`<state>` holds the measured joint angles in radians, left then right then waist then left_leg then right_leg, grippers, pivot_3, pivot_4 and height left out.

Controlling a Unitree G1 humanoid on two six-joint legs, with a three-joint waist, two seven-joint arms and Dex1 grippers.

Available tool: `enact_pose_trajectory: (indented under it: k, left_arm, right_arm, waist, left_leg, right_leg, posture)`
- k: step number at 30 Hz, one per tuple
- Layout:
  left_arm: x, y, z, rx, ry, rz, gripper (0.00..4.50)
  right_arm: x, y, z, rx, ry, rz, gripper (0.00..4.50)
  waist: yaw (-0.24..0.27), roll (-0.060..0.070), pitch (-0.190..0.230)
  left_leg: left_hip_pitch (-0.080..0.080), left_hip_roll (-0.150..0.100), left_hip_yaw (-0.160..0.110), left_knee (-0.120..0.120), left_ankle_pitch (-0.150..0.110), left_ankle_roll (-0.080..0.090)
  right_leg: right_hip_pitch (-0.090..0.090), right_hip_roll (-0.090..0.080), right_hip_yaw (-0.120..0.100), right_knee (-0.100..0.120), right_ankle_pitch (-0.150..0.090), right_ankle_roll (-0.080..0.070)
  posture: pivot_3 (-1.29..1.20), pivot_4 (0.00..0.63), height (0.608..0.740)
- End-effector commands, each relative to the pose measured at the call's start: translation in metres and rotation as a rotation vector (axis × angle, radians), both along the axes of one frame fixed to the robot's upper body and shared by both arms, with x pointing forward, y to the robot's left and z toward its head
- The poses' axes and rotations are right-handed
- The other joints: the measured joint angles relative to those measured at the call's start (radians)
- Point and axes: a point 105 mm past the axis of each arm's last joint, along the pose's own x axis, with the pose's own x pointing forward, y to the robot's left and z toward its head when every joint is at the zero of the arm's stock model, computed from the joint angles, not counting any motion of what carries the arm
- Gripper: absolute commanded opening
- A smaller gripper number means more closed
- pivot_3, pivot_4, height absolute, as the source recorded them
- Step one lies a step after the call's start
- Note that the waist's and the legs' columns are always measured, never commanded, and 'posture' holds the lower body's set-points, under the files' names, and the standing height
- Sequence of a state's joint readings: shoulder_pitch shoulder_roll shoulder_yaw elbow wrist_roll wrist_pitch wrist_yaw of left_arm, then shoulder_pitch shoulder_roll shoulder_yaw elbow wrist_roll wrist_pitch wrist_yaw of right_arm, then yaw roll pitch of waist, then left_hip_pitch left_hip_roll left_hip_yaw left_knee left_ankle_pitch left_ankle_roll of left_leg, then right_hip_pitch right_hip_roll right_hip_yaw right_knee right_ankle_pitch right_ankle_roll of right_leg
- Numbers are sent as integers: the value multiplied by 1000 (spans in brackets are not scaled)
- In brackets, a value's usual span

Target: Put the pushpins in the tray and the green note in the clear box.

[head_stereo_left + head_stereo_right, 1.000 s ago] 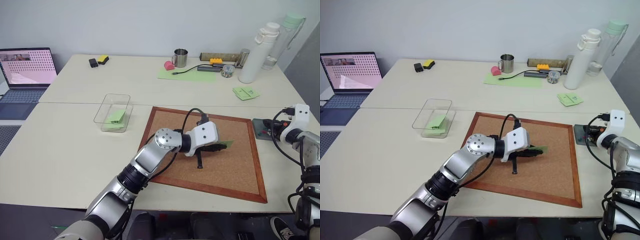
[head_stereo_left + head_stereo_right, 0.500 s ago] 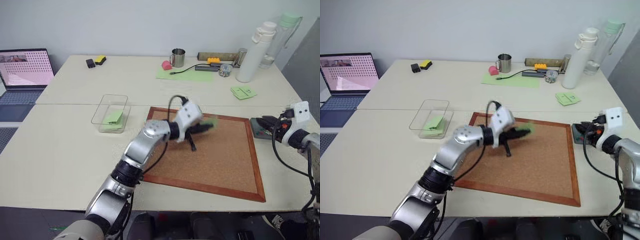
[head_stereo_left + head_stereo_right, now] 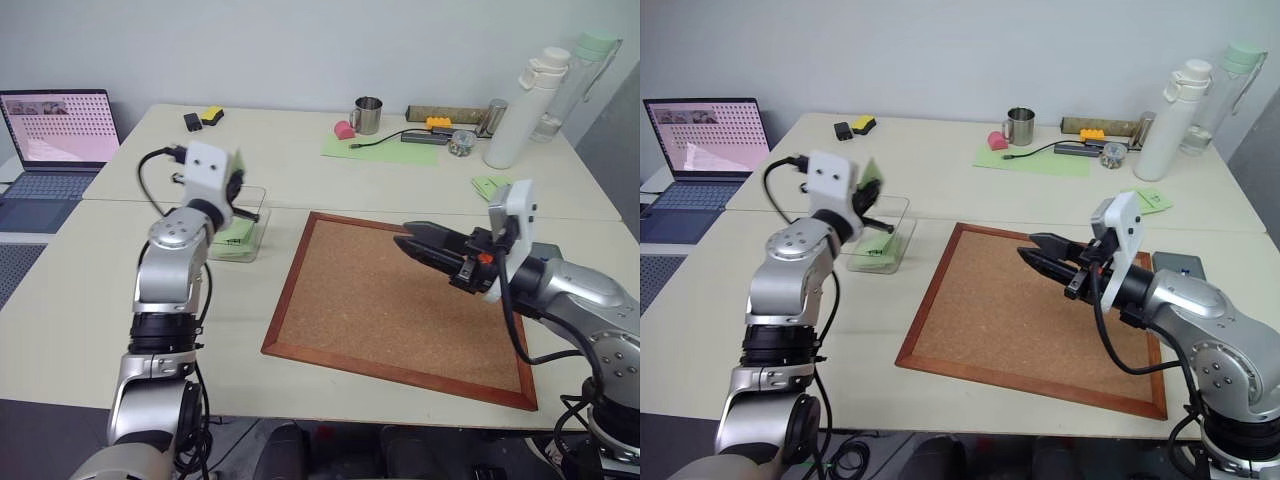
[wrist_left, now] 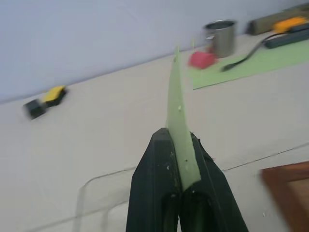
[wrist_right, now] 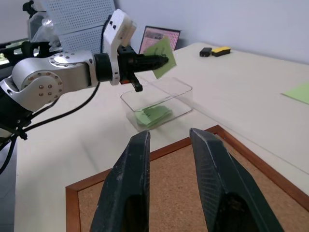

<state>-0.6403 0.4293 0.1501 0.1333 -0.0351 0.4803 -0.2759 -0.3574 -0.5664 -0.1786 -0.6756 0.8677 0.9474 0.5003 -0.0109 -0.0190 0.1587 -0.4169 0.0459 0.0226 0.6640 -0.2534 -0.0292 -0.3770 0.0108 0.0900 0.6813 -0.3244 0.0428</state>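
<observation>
Risk of the thin light-green square sticky note (image 4: 179, 130), pinched by one edge in the left fingers (image 4: 161, 188) above the clear plastic box (image 3: 890, 240) near the tabletop's left edge, fluttering outside on release; right fingers (image 5: 140, 183) apart, empty.

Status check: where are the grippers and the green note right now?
Left gripper shut on green note, over clear box. Right gripper open, empty, above cork board. Another note already in box; nothing blocking.
</observation>
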Motion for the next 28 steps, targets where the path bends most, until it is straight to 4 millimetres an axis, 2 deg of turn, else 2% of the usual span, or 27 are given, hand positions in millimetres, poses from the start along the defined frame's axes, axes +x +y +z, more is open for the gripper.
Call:
enact_pose_trajectory:
  k: [1,2,5,11,14,15,18,20,22,24,28]
  left_arm:
    - [-5,14,-1,57,-18,79,0]
    - [-6,13,-4,60,-7,75,0]
    - [-6,14,-11,79,15,78,398]
    - [-3,6,-9,84,3,64,1527]
    - [-2,-4,-6,56,-3,30,2116]
    - [-2,-15,-3,49,-8,-24,2287]
    - [-12,-63,2,15,5,-305,2812]
    - [-29,-94,1,-23,65,-522,2812]
    - [-49,-114,-4,-2,139,-704,2812]
    - [-68,-123,-11,32,209,-841,2812]
    - [-82,-119,-25,101,294,-955,2812]
  right_arm:
    - [-3,5,4,-11,-44,12,1341]
    - [-2,4,4,-10,-45,10,1341]
    - [-1,3,5,-10,-47,3,1387]
    - [1,-4,5,-12,-51,-25,1387]
    - [1,-7,5,-20,-55,-38,1387]
    - [1,-9,5,-21,-55,-45,1387]
    - [3,-21,0,-52,-44,-90,1387]
    - [1,-33,-9,-119,-26,-117,1387]
    - [-1,-46,-19,-183,-6,-143,1387]
    - [-3,-59,-27,-236,9,-170,1387]
    - [-6,-73,-33,-268,21,-204,1387]
  waist:
    - [8,0,0]
    - [9,-1,0]
    - [9,-1,0]
    - [8,-1,0]
    - [8,-1,0]
    - [9,-1,0]
    - [11,-1,0]
    - [12,-1,0]
    - [10,-1,0]
    - [7,-1,0]
    - [-13,-1,0]
  left_leg:
    - [0,0,0,0,0,0]
    - [0,0,0,0,0,0]
    - [0,0,-1,0,0,0]
    - [0,1,0,0,0,0]
    - [0,1,0,0,0,0]
    - [0,1,0,0,0,0]
    - [0,0,0,0,0,0]
    - [-1,0,0,0,0,0]
    - [-1,0,1,0,0,0]
    - [-1,1,2,0,0,0]
    - [2,1,4,-1,0,0]
  right_leg:
    - [0,0,0,0,0,0]
    - [0,0,0,1,0,0]
    - [0,0,-1,2,0,0]
    - [-1,1,-1,2,0,0]
    - [-1,1,0,2,0,0]
    - [-1,1,0,2,0,0]
    - [-1,1,-1,2,0,0]
    - [-1,1,0,2,0,0]
    - [-1,1,0,1,0,0]
    - [-1,1,1,1,0,0]
    - [-1,4,2,2,0,0]
  posture:
    - [0,150,740]
    - [0,150,740]
    - [0,150,740]
    - [0,150,740]
    - [0,150,740]
    - [0,150,740]
    - [0,150,740]
    - [0,150,740]
    - [0,150,740]
    - [0,150,740]
    - [0,150,740]
